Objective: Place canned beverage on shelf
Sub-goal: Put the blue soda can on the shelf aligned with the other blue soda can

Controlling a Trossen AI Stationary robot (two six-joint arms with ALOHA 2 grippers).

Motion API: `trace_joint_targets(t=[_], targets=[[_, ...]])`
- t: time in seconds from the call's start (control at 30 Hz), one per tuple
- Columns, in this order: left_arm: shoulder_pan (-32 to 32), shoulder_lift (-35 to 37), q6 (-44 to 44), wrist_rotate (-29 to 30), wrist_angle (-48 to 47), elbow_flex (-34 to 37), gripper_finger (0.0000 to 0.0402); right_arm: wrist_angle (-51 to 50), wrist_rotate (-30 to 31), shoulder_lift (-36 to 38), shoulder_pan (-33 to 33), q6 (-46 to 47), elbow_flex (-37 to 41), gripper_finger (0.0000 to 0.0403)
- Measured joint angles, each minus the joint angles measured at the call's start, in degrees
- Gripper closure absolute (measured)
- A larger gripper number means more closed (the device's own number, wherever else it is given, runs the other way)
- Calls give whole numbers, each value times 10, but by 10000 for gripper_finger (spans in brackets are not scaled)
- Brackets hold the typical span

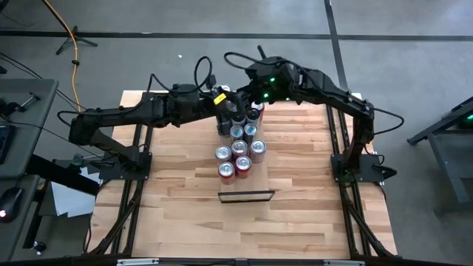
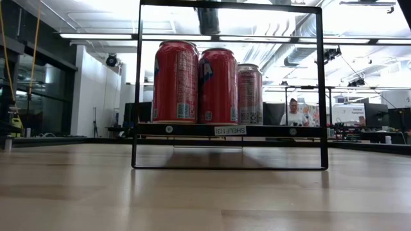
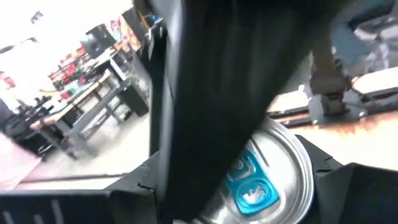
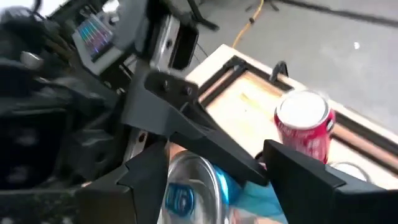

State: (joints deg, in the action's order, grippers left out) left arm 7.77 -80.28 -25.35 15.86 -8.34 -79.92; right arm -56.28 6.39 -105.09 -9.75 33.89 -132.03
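Cans [image 1: 238,151] cluster while both tools grip one can [image 3: 261,180].

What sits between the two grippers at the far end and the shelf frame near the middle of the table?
In the high view, a cluster of upright cans stands between the left gripper and right gripper and the shelf, followed by bare tabletop.

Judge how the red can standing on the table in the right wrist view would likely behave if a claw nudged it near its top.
The red can stands upright, tall for its round base, so a high nudge would probably tip it rather than slide it. Once down, its cylindrical body would likely roll across the smooth wooden tabletop. Its glossy metal wall looks slippery and thin enough to dent.
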Motion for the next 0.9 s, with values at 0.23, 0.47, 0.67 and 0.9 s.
trace_joint_targets(t=[0.23, 0.47, 0.67, 0.9], targets=[[4, 26, 25, 52, -116, 3, 236, 12, 2, 38, -16, -33, -2, 160], [-17, 116, 146, 67, -258, 3, 236, 4, 29, 72, -23, -49, -3, 160], [-66, 243, 326, 110, -325, 79, 236, -14, 45, 74, -23, -74, -2, 160], [-165, 378, 512, 222, -222, 330, 236, -49, 46, 75, -23, -85, -2, 160]])
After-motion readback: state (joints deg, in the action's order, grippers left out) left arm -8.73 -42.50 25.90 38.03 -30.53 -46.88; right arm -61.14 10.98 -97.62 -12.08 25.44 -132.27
